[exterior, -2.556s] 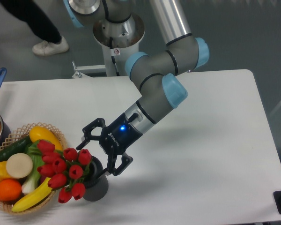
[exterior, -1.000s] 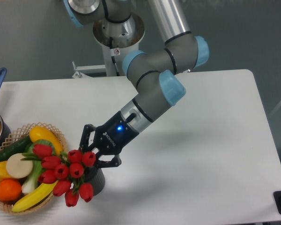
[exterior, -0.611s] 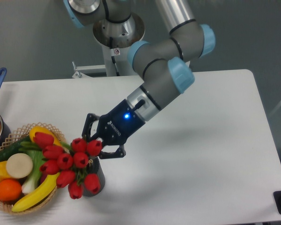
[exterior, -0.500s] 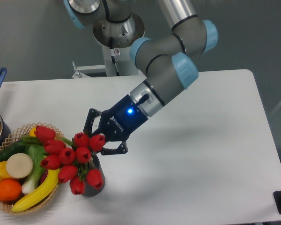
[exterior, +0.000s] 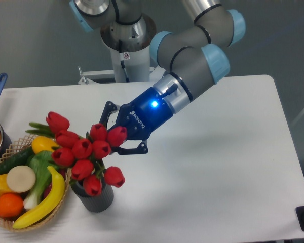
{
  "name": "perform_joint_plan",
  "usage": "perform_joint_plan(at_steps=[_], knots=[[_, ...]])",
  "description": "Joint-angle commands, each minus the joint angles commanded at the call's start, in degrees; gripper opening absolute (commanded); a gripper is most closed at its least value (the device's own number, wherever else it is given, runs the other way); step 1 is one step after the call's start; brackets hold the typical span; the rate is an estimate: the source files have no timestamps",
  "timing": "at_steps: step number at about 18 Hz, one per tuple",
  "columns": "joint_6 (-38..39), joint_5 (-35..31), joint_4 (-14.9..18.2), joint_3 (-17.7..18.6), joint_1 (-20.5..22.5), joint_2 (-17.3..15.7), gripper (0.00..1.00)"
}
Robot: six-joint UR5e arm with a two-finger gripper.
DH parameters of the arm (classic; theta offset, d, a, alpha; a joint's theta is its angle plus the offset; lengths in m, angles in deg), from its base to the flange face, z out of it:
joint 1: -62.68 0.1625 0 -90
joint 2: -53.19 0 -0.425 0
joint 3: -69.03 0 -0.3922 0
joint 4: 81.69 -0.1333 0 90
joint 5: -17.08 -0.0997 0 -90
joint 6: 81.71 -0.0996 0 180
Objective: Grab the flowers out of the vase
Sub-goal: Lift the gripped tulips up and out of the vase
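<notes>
Flowers (exterior: 83, 152) tilted, buds fanned out facing up toward camera, stems toward gripper (exterior: 122, 137), jaws clamping them, above vase (exterior: 93, 196).

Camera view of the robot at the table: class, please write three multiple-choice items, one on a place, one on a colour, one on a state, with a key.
1. Where is the woven basket?
A. left of the vase
B. right of the vase
C. behind the arm

2. What colour are the flowers?
A. yellow
B. red
C. white

3. What is the gripper doing?
A. hanging open over bare table
B. holding the pot
C. closed on the flowers

Key: 1 A, it sits left of the vase; 2 B, the buds are red; 3 C, the fingers clamp the bunch.
</notes>
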Motion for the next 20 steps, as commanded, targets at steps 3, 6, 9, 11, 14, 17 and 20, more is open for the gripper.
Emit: perform_joint_plan(at_steps=[3,6,9,11,14,17,20], knots=[[0.0,1.3,0.0,-0.4,0.5,0.0,0.03],[0.0,1.8,0.0,-0.5,0.9,-0.1,0.04],[0.0,3.2,0.0,-0.6,1.7,-0.1,0.05],[-0.1,3.3,0.0,-0.6,2.5,-0.3,0.04],[-0.3,2.4,0.0,-0.8,3.8,-1.1,0.04],[-0.7,-0.2,-0.2,-1.1,5.4,-1.1,0.04],[-0.9,-12.3,-0.2,-2.7,5.9,-1.3,0.04]])
